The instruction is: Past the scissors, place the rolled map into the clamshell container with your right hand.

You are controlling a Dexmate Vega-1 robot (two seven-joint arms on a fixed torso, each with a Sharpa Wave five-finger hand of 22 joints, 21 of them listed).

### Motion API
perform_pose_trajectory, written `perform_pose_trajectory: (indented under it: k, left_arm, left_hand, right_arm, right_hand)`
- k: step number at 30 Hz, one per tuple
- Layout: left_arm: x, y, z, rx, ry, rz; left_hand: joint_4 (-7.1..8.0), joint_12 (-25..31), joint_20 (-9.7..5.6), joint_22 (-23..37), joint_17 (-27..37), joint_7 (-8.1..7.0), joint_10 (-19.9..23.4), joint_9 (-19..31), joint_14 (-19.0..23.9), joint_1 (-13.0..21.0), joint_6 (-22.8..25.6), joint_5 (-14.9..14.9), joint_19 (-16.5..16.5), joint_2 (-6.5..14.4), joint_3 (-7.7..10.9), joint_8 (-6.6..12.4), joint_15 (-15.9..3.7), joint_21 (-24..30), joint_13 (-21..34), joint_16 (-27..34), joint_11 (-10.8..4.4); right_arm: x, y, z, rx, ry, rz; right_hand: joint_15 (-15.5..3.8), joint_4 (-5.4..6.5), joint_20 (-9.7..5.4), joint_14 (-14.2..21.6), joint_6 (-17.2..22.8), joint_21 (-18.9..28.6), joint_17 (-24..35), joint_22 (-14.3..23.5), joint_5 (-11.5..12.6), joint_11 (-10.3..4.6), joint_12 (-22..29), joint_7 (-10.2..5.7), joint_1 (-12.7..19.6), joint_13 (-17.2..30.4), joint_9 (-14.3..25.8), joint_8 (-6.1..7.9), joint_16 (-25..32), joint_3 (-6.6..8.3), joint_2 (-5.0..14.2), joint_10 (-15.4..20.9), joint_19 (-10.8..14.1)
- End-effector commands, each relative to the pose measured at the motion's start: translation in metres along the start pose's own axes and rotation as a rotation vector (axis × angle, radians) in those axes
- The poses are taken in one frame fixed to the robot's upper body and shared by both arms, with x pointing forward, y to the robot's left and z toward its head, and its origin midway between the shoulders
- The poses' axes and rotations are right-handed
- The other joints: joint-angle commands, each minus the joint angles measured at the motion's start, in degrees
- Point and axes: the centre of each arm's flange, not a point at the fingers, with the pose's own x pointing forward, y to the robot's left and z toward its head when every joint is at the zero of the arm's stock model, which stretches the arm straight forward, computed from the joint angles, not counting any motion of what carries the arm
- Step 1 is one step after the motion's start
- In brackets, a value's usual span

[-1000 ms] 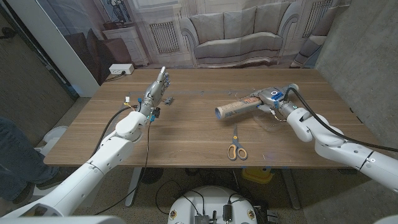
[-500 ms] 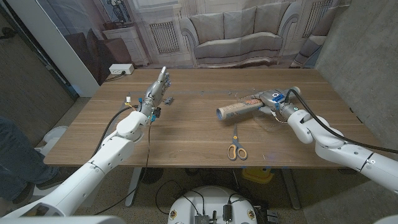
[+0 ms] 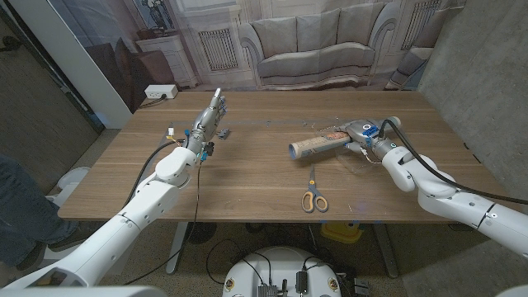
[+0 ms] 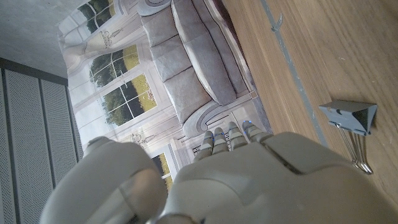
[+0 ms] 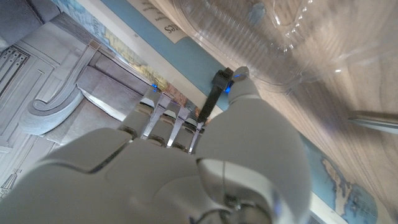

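Note:
The rolled map point(image 3: 316, 144) is a brown tube right of the table's middle, its open end facing the centre. My right hand point(image 3: 360, 132) grips its far end just above the wood. In the right wrist view the fingers point(image 5: 163, 118) wrap the map's blue printed sheet point(image 5: 186, 57), and the clear ribbed clamshell container point(image 5: 267, 37) lies close beside it. The scissors point(image 3: 313, 196), orange-handled, lie nearer the front edge, below the map. My left hand point(image 3: 209, 117) stands at the back left with fingers stretched out, holding nothing.
A grey binder clip point(image 4: 350, 116) lies on the wood by my left hand, also visible as a small dark piece point(image 3: 225, 131) in the head view. A printed sofa backdrop point(image 3: 313, 41) closes off the table's far edge. A person's leg point(image 3: 21, 214) is at the left.
My right hand and the rolled map have shifted slightly to the right. The left hand has stayed where it was.

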Motion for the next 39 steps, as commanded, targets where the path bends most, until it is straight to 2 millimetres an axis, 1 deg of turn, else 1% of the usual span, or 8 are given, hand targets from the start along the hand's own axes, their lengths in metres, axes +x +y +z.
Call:
perform_pose_trajectory:
  k: [1,7,12,23,32,35,36,39]
  left_arm:
    - [0.001,0.0,0.0,-0.001,0.001,-0.003]
    - [0.0,-0.001,-0.001,-0.002,0.004,-0.004]
    - [-0.001,-0.001,-0.002,-0.004,0.006,-0.004]
    - [-0.001,-0.001,-0.001,-0.003,0.004,-0.008]
    - [-0.002,-0.001,-0.001,-0.004,-0.002,-0.009]
    - [-0.004,-0.001,-0.001,-0.006,0.0,-0.006]
    - [-0.004,0.0,-0.002,-0.006,0.0,-0.006]
    - [-0.005,0.0,-0.003,-0.01,0.003,-0.003]
  left_hand:
    - [-0.05,-0.2,-0.02,0.3,0.2,-0.25,-0.3,0.1,-0.2,0.3,0.1,0.2,-0.4,0.4,-0.45,-0.13,-0.29,0.0,0.3,0.3,-0.16]
    - [-0.05,-0.2,-0.01,0.3,0.2,-0.18,-0.3,0.1,-0.2,0.3,0.1,0.2,-0.4,0.4,-0.51,-0.15,-0.18,0.0,0.3,0.3,-0.16]
    - [-0.06,-0.2,0.0,0.3,0.2,-0.17,-0.3,0.1,-0.3,0.3,0.1,0.2,-0.4,0.5,-0.57,-0.14,-0.16,0.0,0.3,0.3,-0.07]
    - [-0.06,-0.2,0.11,0.3,0.2,-0.27,-0.4,0.1,-0.3,0.4,0.1,0.2,-0.5,0.5,-0.72,-0.14,-0.12,0.0,0.3,0.3,-0.31]
    - [-0.06,-0.2,0.18,0.3,0.2,-0.18,-0.3,0.1,-0.3,0.4,0.0,0.2,-0.5,0.6,-0.85,-0.17,-0.11,0.0,0.3,0.3,-0.19]
    - [-0.06,-0.2,0.18,0.3,0.2,-0.2,-0.3,0.1,-0.3,0.4,0.0,0.2,-0.5,0.6,-0.89,-0.17,-0.09,0.0,0.3,0.3,-0.36]
    - [-0.06,-0.2,0.2,0.3,0.2,-0.18,-0.3,0.1,-0.3,0.4,0.0,0.2,-0.5,0.6,-0.9,-0.17,-0.08,0.0,0.3,0.3,-0.43]
    - [-0.06,-0.2,0.21,0.3,0.2,-0.19,-0.3,0.1,-0.3,0.5,0.0,0.2,-0.5,0.6,-0.93,-0.17,-0.13,0.0,0.3,0.3,-0.28]
  right_arm:
    - [-0.001,0.004,0.0,-0.01,0.013,0.016]
    - [-0.002,0.004,0.0,-0.016,0.018,0.022]
    - [-0.004,0.003,-0.001,-0.021,0.021,0.027]
    - [-0.01,0.002,-0.002,-0.031,0.035,0.033]
    - [-0.013,0.001,-0.001,-0.051,0.043,0.042]
    - [-0.013,0.001,-0.001,-0.055,0.042,0.045]
    - [-0.013,0.001,0.0,-0.057,0.042,0.044]
    - [-0.013,0.001,0.001,-0.062,0.041,0.048]
  right_hand:
    - [-9.63,0.0,-10.25,-0.6,-0.2,-0.3,0.1,0.2,0.3,0.24,-0.3,-0.18,-0.2,0.2,0.3,-0.16,0.0,-0.61,-0.88,-0.6,0.9]
    - [-9.44,0.23,-10.14,-2.1,-1.6,-0.8,0.2,0.1,0.6,0.71,-0.3,-0.42,-0.8,0.3,0.3,-0.49,-0.2,-1.13,-1.24,-1.5,0.0]
    - [-9.34,0.31,-10.04,-2.7,-2.4,-1.0,0.2,0.1,0.8,0.82,-0.4,-0.29,-1.1,0.3,0.3,-0.56,-0.1,-1.47,-1.54,-2.4,-0.3]
    - [-8.28,0.53,-9.35,-4.5,-4.7,-1.7,0.2,0.0,1.3,1.17,-0.5,0.14,-1.9,0.3,0.4,-0.77,-0.1,-2.19,-2.07,-4.4,-1.7]
    - [-7.51,0.56,-8.69,-6.4,-6.8,-2.4,0.2,-0.1,1.7,2.05,-0.5,0.15,-2.2,0.4,0.4,-0.85,-0.3,-2.72,-2.53,-6.0,-3.1]
    - [-6.93,0.59,-8.42,-7.2,-7.5,-2.6,0.2,-0.1,1.9,2.23,-0.5,0.31,-2.4,0.4,0.4,-0.88,-0.3,-2.86,-2.58,-6.6,-3.7]
    - [-6.92,0.6,-8.3,-7.3,-7.7,-2.7,0.2,-0.1,2.0,2.56,-0.6,0.36,-2.4,0.4,0.4,-0.86,-0.3,-2.9,-2.58,-6.9,-4.0]
    - [-6.58,0.64,-8.1,-7.9,-8.5,-2.8,0.2,-0.1,2.1,2.75,-0.6,0.49,-2.6,0.4,0.4,-0.94,-0.3,-3.04,-2.67,-7.4,-4.3]
